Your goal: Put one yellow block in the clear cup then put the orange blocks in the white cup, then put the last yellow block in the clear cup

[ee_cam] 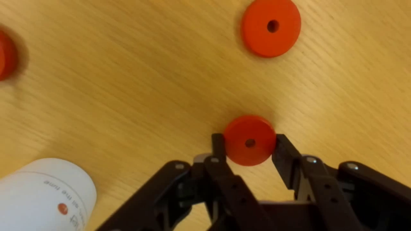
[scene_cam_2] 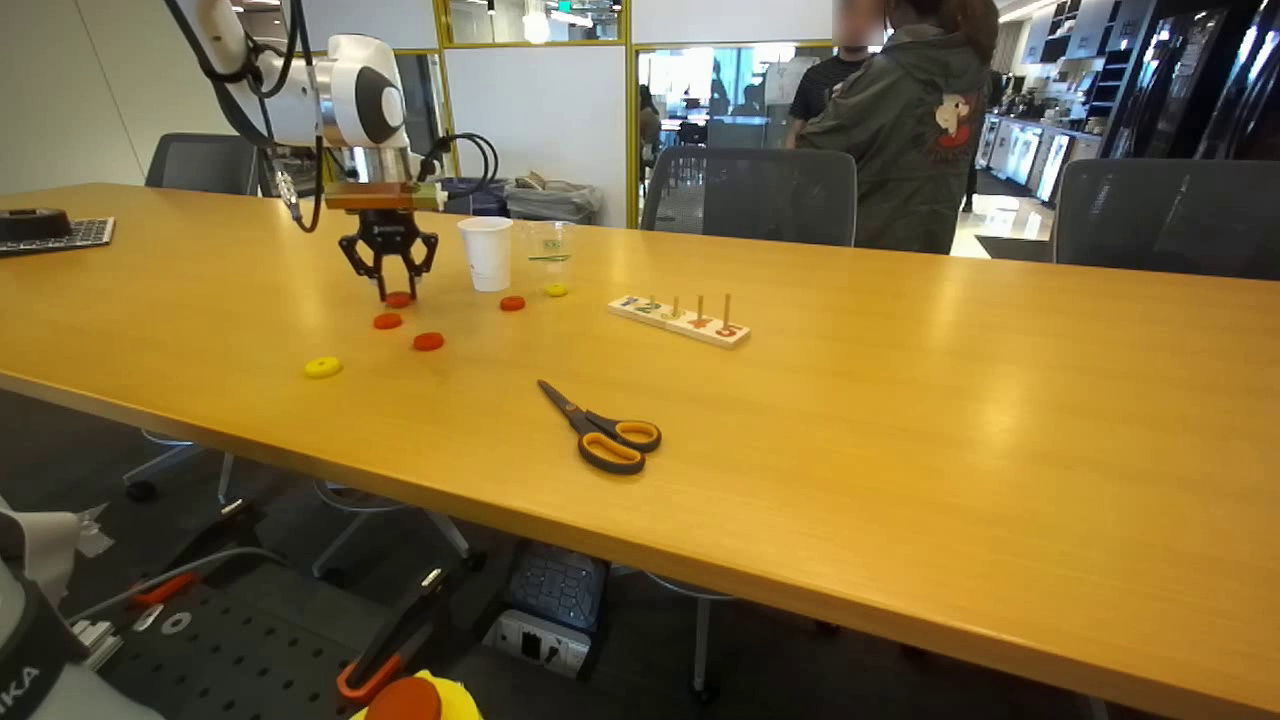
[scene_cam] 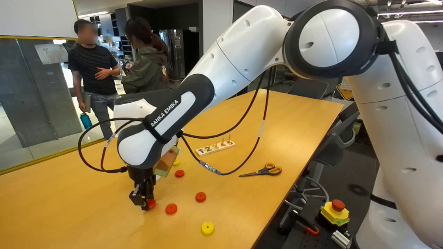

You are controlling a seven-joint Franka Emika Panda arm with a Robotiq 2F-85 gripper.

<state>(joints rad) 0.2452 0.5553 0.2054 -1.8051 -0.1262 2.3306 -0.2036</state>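
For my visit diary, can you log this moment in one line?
Jaws: closed on holed orange disc | Lifted: can't tell | Printed white cup: upright, apart from disc | Three other orange discs: on table

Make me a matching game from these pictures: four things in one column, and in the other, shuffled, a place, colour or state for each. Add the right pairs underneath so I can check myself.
Things
1. the scissors
2. the white cup
3. the hand
4. the peg board

Place, colour or state
A. next to the clear cup
B. pale, with coloured numbers
C. dark, with orange-lined loops
D. fingertips touching both sides of an orange block

Right pairs: 1-C, 2-A, 3-D, 4-B
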